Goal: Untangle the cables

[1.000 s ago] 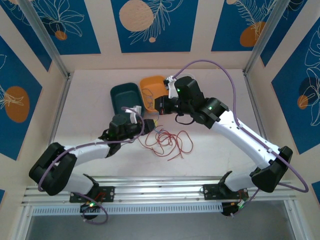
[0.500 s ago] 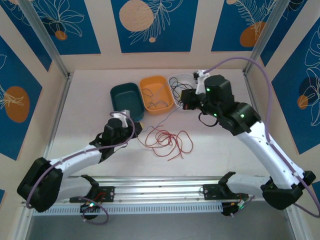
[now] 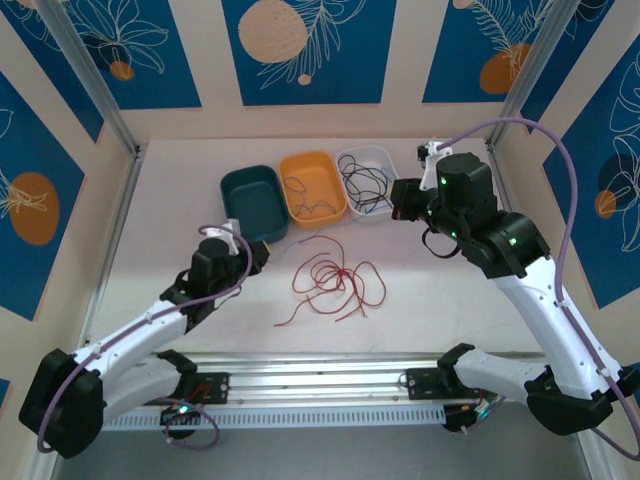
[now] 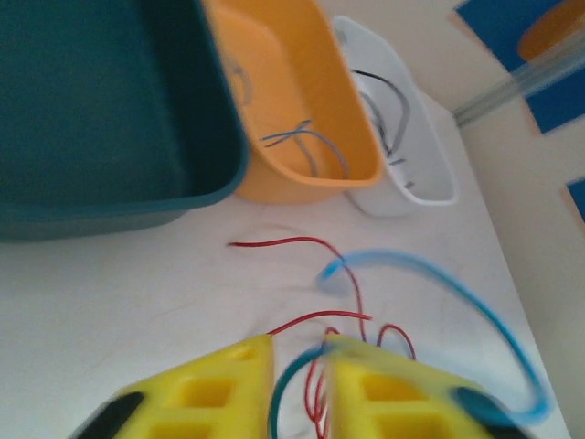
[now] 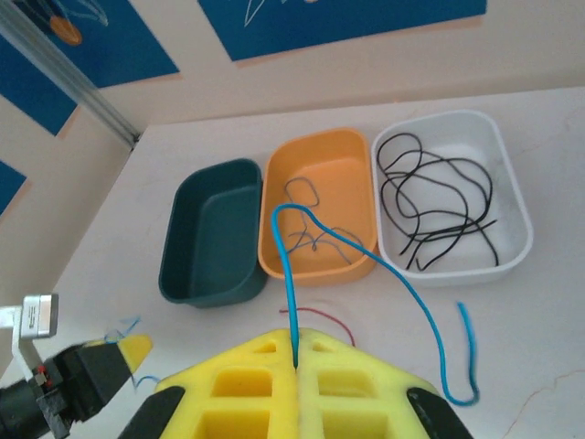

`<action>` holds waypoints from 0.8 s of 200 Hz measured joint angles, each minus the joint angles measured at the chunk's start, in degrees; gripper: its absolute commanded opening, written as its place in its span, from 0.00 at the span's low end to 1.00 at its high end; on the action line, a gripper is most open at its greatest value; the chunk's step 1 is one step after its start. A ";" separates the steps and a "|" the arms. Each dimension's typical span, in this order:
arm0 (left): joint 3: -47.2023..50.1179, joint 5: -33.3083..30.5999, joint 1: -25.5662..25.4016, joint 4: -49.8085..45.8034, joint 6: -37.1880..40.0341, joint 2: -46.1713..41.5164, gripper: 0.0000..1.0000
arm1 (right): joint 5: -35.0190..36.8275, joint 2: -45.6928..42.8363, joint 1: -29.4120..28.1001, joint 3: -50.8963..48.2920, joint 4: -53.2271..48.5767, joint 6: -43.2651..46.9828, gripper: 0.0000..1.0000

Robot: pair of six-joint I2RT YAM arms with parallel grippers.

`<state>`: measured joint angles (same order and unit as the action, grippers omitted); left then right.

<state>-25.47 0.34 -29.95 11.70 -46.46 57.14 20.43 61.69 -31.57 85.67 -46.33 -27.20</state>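
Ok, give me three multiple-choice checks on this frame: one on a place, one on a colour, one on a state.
1. Where do the black cables lie?
A. teal bin
B. orange bin
C. white bin

2. What colour is the tangle on the table?
A. red
B. green
C. white

3. How is the right gripper?
A. open and empty
B. shut on a blue cable
C. shut on a red cable

Answers:
1 C: the black loops sit inside the white bin.
2 A: the thin loops lying in front of the bins are red.
3 B: a blue cable runs out from between its closed fingers.
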 measured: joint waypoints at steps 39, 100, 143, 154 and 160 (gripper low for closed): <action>0.50 -1.09 0.66 -4.00 2.08 -0.22 0.68 | -1.66 1.07 0.48 4.87 0.04 0.55 0.00; 0.04 -1.73 0.70 -7.26 5.07 -2.36 1.00 | -4.37 11.82 0.48 18.88 -0.57 4.28 0.00; -1.05 -3.04 0.70 -9.81 6.56 -4.44 1.00 | -4.35 21.73 0.48 31.78 -1.27 8.39 0.00; -1.31 -3.48 0.70 -10.16 6.58 -4.76 1.00 | -4.33 23.87 0.50 34.45 -1.36 9.31 0.00; -1.38 -3.65 0.70 -10.34 6.67 -4.98 1.00 | -4.31 24.96 0.55 35.76 -1.36 9.79 0.00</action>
<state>-26.85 -3.31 -29.26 1.37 -39.79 52.16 16.12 86.65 -31.03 121.43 -47.68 -17.41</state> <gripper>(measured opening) 0.998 0.050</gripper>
